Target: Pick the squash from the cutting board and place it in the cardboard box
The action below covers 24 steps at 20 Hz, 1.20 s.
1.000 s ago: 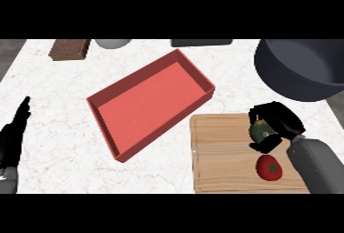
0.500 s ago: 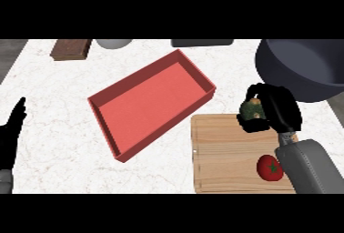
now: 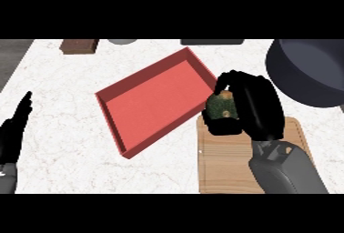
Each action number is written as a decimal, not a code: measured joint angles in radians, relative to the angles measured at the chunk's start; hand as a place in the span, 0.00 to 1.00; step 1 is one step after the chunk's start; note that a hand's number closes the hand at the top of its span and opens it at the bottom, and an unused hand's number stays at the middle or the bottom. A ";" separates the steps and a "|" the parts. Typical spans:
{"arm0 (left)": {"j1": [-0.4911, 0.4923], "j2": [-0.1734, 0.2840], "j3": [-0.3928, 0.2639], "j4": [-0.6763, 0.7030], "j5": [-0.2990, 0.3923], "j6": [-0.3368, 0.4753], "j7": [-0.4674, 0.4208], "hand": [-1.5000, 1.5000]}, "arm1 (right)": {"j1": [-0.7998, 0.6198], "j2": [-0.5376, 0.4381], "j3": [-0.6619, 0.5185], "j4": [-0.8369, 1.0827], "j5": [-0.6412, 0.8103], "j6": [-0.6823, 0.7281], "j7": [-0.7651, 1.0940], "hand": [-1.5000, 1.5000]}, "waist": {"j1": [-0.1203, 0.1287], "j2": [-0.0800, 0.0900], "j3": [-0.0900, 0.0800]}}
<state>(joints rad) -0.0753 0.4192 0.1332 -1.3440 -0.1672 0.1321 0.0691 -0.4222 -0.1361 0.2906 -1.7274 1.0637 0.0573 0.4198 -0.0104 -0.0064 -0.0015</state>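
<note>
The mottled green squash [image 3: 220, 105] is held in the curled black right hand [image 3: 252, 109]; carrying is underway. A leftward move over the shallow red box [image 3: 149, 109] is called for next.
</note>
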 measured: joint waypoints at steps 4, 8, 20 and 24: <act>-0.018 -0.002 0.000 -0.009 -0.003 -0.013 0.013 0.50 | -0.113 0.081 -0.003 0.063 -0.030 -0.007 0.075 1.00 | 0.014 0.004 0.001; -0.027 -0.007 0.001 0.000 -0.007 -0.023 0.004 0.50 | -0.276 0.115 -0.013 0.199 -0.091 -0.063 0.158 1.00 | 0.025 0.008 0.001; -0.073 -0.047 -0.024 0.010 -0.047 -0.010 0.014 0.50 | -0.641 0.135 -0.069 0.819 -0.328 -0.338 0.101 1.00 | 0.054 0.017 0.001; -0.087 -0.047 -0.025 0.015 -0.045 -0.023 0.013 0.50 | -0.722 0.136 -0.078 1.023 -0.374 -0.409 0.042 1.00 | 0.067 0.022 0.001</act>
<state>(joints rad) -0.1626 0.3722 0.1083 -1.3292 -0.2124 0.1086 0.0823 -1.1445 -0.0005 0.2128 -0.7039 0.6895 -0.3515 0.4617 0.0561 0.0158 -0.0006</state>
